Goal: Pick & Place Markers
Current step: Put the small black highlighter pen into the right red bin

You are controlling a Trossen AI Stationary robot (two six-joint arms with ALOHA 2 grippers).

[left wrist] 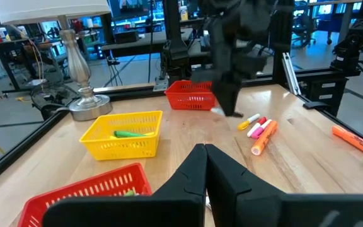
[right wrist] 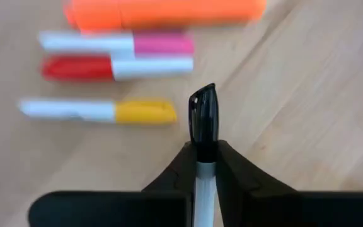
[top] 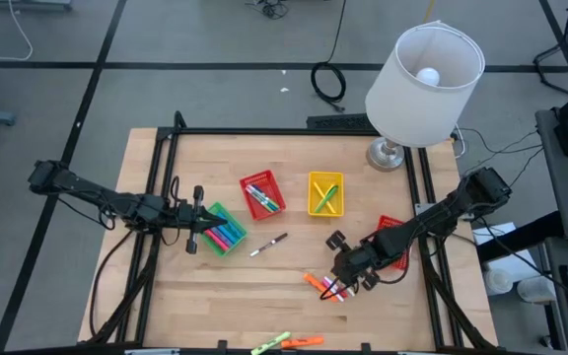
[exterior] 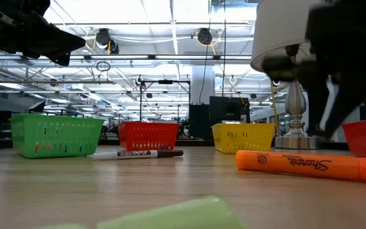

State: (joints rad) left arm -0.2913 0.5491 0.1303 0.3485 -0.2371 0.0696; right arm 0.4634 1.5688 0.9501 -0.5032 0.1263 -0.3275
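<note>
Black-capped marker (right wrist: 203, 135) in right pincer (right wrist: 201, 165) (wrist view only)

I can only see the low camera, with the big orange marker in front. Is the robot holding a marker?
Observer: Yes. Its wrist camera shows the right gripper shut on a black-capped marker.
Operator: What's the other arm doing?
Observer: From above, the left gripper hangs by the green basket, shut and empty.
Operator: Is anything in the yellow basket?
Observer: Yes, a green marker lies inside the yellow basket.
</note>
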